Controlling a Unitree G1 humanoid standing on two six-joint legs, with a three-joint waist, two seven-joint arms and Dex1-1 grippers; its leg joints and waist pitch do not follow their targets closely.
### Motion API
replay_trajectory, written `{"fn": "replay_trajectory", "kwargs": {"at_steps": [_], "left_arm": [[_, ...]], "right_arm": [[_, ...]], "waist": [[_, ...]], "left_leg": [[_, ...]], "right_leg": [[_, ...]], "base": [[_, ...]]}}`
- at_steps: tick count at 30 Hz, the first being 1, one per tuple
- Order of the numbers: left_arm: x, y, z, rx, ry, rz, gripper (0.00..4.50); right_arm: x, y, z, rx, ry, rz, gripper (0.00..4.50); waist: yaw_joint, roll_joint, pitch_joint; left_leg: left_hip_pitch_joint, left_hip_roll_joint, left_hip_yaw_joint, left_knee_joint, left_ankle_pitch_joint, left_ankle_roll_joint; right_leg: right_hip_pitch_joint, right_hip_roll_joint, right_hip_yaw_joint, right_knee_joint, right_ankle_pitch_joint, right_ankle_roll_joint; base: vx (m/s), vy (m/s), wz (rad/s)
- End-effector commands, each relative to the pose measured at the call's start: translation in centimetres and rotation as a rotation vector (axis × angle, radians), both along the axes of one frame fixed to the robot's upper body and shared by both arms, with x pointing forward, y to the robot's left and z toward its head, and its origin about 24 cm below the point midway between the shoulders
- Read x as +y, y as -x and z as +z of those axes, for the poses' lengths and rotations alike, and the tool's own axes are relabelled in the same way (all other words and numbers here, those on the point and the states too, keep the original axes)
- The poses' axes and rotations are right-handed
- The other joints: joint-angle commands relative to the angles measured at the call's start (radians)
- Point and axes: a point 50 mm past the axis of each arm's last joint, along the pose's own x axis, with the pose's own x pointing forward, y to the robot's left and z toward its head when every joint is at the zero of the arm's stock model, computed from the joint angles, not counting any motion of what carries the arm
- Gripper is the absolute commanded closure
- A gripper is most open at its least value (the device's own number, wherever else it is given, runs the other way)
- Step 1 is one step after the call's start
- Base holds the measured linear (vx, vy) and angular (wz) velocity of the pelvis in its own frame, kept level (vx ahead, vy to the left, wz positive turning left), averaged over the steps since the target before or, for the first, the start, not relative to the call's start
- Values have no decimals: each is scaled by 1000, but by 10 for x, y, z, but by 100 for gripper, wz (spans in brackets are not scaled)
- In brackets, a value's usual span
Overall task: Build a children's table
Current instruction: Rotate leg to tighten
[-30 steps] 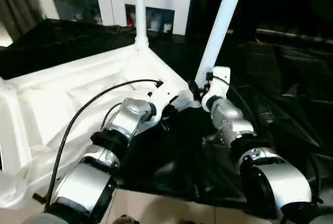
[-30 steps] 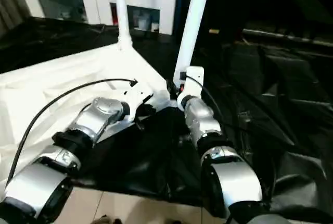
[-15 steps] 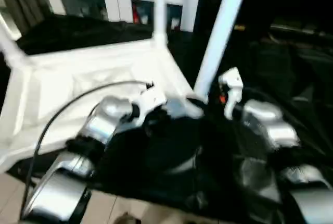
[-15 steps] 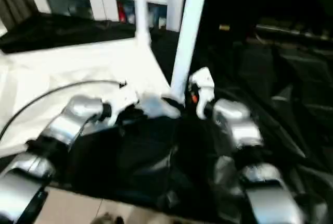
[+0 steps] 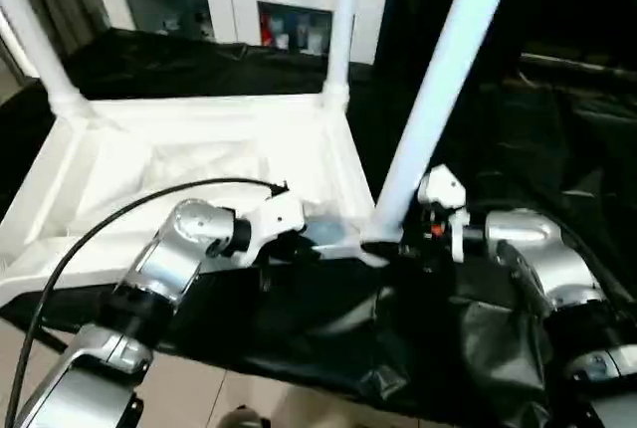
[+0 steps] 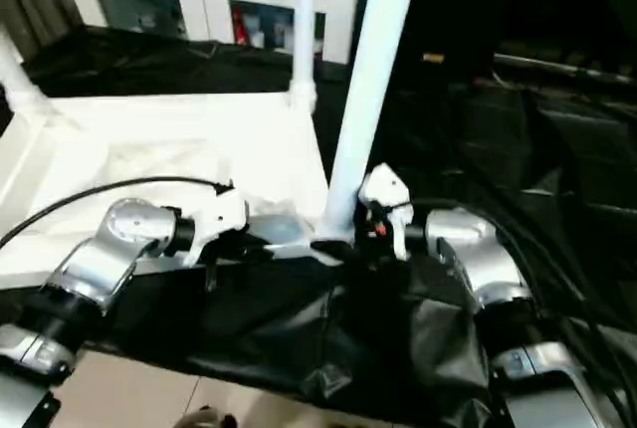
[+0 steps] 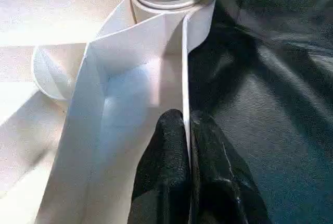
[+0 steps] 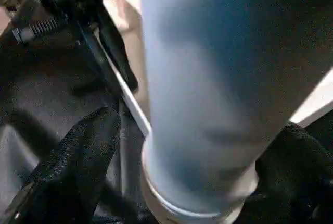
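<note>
The right claw point(image 8: 177, 182) now stands beside the near leg point(image 5: 438, 100) at its base, fingers point(image 8: 78, 156) spread to either side; a second ago it sat in front of the leg, narrower. Both forearms angle further outward.

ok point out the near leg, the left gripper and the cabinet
near leg point(image 5: 438, 100), left eye view, mid shaft
left gripper point(image 7: 187, 146), left wrist view, between fingertips, pinching the rim
cabinet point(image 5: 239, 0), left eye view, door frame

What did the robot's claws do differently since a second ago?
The right claw swung sideways and opened, its fingers now standing either side of the near table leg. The left claw stayed shut on the tabletop's rim.
</note>
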Motion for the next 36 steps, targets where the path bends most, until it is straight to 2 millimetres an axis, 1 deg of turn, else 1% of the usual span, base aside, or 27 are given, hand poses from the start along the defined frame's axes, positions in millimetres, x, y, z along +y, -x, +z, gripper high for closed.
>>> {"fn": "replay_trajectory", "kwargs": {"at_steps": [1, 4, 5, 6, 7, 9, 11, 15, 18, 19, 22, 24, 25, 26, 27, 28, 29, 30, 31, 32, 33, 34, 35, 36], "left_arm": [[-10, 1, 10, -19, 102, -32, 450], [-9, 1, 10, -16, 106, -28, 450], [-9, 2, 10, -15, 107, -27, 450], [-9, 2, 10, -14, 109, -25, 450], [-9, 1, 11, -14, 110, -24, 450], [-8, 1, 11, -14, 110, -22, 450], [-8, 1, 11, -15, 108, -20, 450], [-7, 1, 11, -16, 105, -17, 450], [-7, 0, 11, -17, 100, -14, 450], [-6, 1, 10, -16, 98, -13, 450], [-6, 1, 10, -16, 96, -12, 450], [-5, 1, 9, -16, 95, -9, 450], [-6, 0, 9, -14, 100, 2, 450], [-6, 0, 9, -14, 100, 2, 450], [-6, -1, 8, -14, 105, 20, 450], [-7, -4, 7, -16, 103, 51, 450], [-8, -8, 6, -18, 98, 93, 450], [-8, -8, 6, -18, 98, 93, 450], [-9, -14, 4, -20, 99, 147, 450], [-12, -19, 3, -19, 110, 199, 450], [-15, -23, 3, -12, 123, 244, 450], [-19, -28, 3, -12, 131, 291, 450], [-20, -29, 3, -12, 132, 304, 450], [-25, -33, 2, -8, 135, 353, 450]], "right_arm": [[0, 1, -2, -6, 25, 2, 71], [1, 2, -4, -7, 31, 1, 105], [1, 2, -5, -9, 36, 4, 105], [1, 2, -5, -8, 35, 1, 116], [1, 2, -5, -8, 33, -2, 137], [1, 1, -5, -17, 36, -7, 141], [1, 1, -6, -21, 44, -7, 167], [2, 1, -7, -20, 49, -7, 177], [3, 1, -10, -17, 52, -6, 178], [4, 2, -11, -15, 52, -5, 178], [4, 3, -13, -13, 52, -5, 178], [3, 3, -16, 1, 42, -27, 178], [2, 2, -20, 19, 16, -73, 179], [2, 2, -20, 19, 16, -73, 179], [0, -1, -23, 38, -5, -135, 179], [-1, -4, -28, 56, -17, -205, 180], [-3, -7, -33, 74, -19, -279, 180], [-3, -7, -33, 74, -19, -279, 180], [-3, -10, -40, 93, -16, -362, 180], [-3, -12, -46, 110, -10, -434, 180], [-1, -14, -51, 131, -8, -493, 180], [2, -16, -56, 143, -3, -572, 180], [2, -17, -57, 147, -1, -593, 180], [6, -19, -62, 162, 7, -681, 180]], "waist": [[-1, -11, -73], [-1, -11, -74], [0, -12, -74], [-1, -12, -74], [0, -12, -75], [0, -12, -75], [-1, -12, -75], [0, -13, -76], [0, -13, -76], [0, -11, -76], [0, -13, -76], [0, -10, -76], [-1, -11, -76], [-2, -11, -76], [-3, -9, -74], [-7, -10, -72], [-8, -9, -70], [-12, -10, -70], [-20, -7, -66], [-21, -6, -65], [-28, -3, -60], [-33, -6, -56], [-34, -1, -57], [-37, -1, -57]], "left_leg": [[10, 65, -29, -60, -158, 56], [11, 64, -29, -59, -154, 58], [11, 64, -29, -59, -155, 58], [11, 64, -29, -59, -154, 59], [11, 63, -28, -58, -155, 59], [11, 64, -29, -58, -152, 58], [10, 64, -29, -58, -152, 58], [10, 64, -29, -56, -151, 60], [10, 63, -29, -56, -154, 60], [10, 63, -29, -55, -152, 60], [10, 63, -29, -54, -151, 61], [9, 63, -30, -54, -151, 61], [10, 62, -30, -54, -159, 58], [9, 62, -29, -54, -162, 57], [9, 61, -30, -55, -171, 53], [9, 61, -31, -56, -186, 46], [11, 60, -32, -58, -200, 41], [12, 60, -33, -58, -209, 33], [19, 60, -34, -60, -246, 14], [22, 59, -35, -60, -264, 9], [25, 59, -38, -63, -294, 0], [33, 54, -39, -61, -335, -9], [36, 55, -43, -61, -349, -14], [38, 55, -42, -62, -358, -15]], "right_leg": [[60, -84, 69, -68, -241, -173], [60, -83, 69, -68, -240, -170], [61, -83, 69, -68, -240, -170], [61, -83, 69, -68, -237, -171], [62, -83, 68, -68, -238, -171], [61, -83, 68, -67, -238, -170], [61, -82, 68, -66, -234, -171], [62, -83, 68, -65, -231, -173], [62, -83, 68, -65, -234, -172], [62, -83, 68, -65, -235, -172], [63, -83, 68, -64, -234, -171], [62, -83, 68, -64, -236, -171], [62, -83, 68, -66, -243, -171], [62, -84, 68, -66, -248, -171], [62, -83, 68, -68, -268, -166], [60, -83, 68, -72, -297, -161], [58, -84, 67, -76, -324, -157], [58, -84, 66, -76, -339, -154], [54, -84, 66, -87, -400, -142], [52, -84, 66, -89, -423, -138], [51, -85, 64, -96, -471, -128], [48, -87, 60, -109, -551, -104], [49, -89, 59, -110, -579, -95], [47, -89, 58, -115, -598, -87]], "base": [[0, 0, 0], [0, 0, 0], [0, 0, 0], [0, 0, 0], [0, 0, 0], [0, 0, 0], [0, 0, 0], [0, 0, 0], [0, 0, 0], [0, 0, 0], [0, 0, 0], [0, 0, 0], [0, 0, 0], [0, 0, 0], [0, 0, 0], [0, 0, 0], [0, 0, 0], [0, 0, 0], [0, 0, 0], [0, 0, 0], [0, 0, 0], [0, 0, 0], [0, 0, 0], [0, 0, 0]]}}
